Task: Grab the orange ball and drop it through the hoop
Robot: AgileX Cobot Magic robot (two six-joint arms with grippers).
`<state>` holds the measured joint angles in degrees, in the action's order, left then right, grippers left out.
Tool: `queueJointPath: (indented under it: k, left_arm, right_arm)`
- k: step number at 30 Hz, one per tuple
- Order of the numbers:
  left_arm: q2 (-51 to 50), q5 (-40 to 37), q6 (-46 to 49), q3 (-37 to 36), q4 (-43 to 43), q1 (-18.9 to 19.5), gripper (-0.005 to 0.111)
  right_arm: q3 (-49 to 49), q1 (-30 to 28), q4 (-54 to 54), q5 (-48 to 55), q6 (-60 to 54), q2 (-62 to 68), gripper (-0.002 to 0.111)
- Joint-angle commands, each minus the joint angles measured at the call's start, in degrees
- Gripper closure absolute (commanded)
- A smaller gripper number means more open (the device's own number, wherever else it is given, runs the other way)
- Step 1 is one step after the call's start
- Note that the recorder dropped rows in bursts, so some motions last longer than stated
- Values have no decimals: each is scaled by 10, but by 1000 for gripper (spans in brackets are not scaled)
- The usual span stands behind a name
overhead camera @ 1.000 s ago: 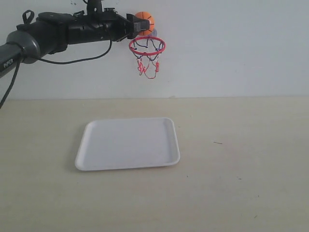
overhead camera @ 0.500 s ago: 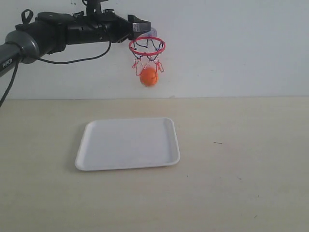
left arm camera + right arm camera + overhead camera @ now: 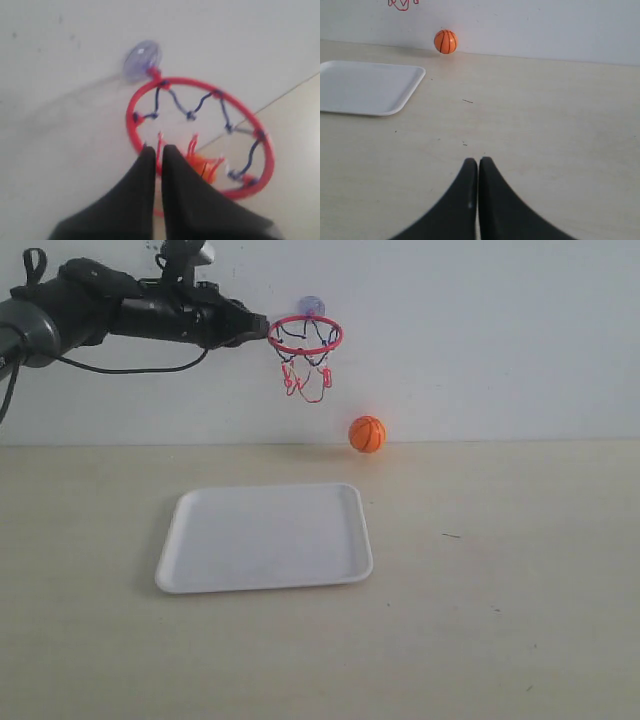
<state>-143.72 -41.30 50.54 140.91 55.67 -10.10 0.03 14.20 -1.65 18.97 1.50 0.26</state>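
**Two sets of jaws closed, one ball loose**

Pressed tip to tip and pinching nothing: left gripper (image 3: pixel 157 150), held high with its tips just at the red ring of the hoop (image 3: pixel 191 116), near the bluish suction cup (image 3: pixel 142 60) on the wall. Likewise pressed together and empty: right gripper (image 3: pixel 478 162), well above the counter, seemingly back toward its near edge.

Outward from there: orange ball (image 3: pixel 367 434) free at the counter's far edge, close to the wall, below the hoop and off to its right. Cannot tell whether resting or just off the surface. Well apart from both grippers. From the left jaws, down and to the right; from the right jaws, ahead toward the far edge and a little left. Round, so no long axis to line up with. Nearer the middle of the counter: white tray (image 3: pixel 265 538), bare, its far right corner not far from the ball.

Judged from this lie: drop probably done. For any fresh pick, better to send the right arm, already lower than the left.

No brand, label or lettering legible anywhere; only thin black seams on the ball.
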Motion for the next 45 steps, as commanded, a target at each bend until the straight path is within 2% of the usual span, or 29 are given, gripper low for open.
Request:
queueJointPath:
  k: [1,5,7,13,16,19,23,27,29,31,34,38,45]
  left_arm:
    - [35,-86,-116,4,-198,2,103]
    - [52,-231,-175,4,-312,2,103]
    - [54,-287,-201,4,-339,6,103]
    - [65,-287,-310,-18,-272,8,103]
    - [90,-287,-299,-83,-203,7,103]
    - [128,-287,-264,-181,-195,5,103]
    - [206,-287,-181,-367,-178,-2,103]
    - [324,-287,-42,-596,-65,-4,103]
    - [385,-287,34,-696,29,-4,103]
    - [454,-287,80,-787,158,-4,103]
    - [547,-287,145,-876,323,-4,103]
    - [651,-287,149,-930,430,-4,103]
    - [764,-287,149,-932,435,-4,103]
  right_arm:
    - [0,1,-3,-4,-1,-3,109]
    - [0,1,-3,-4,-1,-3,109]
    - [0,1,-3,-4,-1,-3,109]
    - [0,1,-3,-4,-1,-3,109]
    - [0,1,-3,-4,-1,-3,109]
    - [0,1,-3,-4,-1,-3,109]
    - [0,1,-3,-4,-1,-3,109]
    - [0,1,-3,-4,-1,-3,109]
    - [0,1,-3,-4,-1,-3,109]
    - [0,1,-3,-4,-1,-3,109]
    - [0,1,-3,-4,-1,-3,109]
    - [0,1,-3,-4,-1,-3,109]
    - [0,1,-3,-4,-1,-3,109]
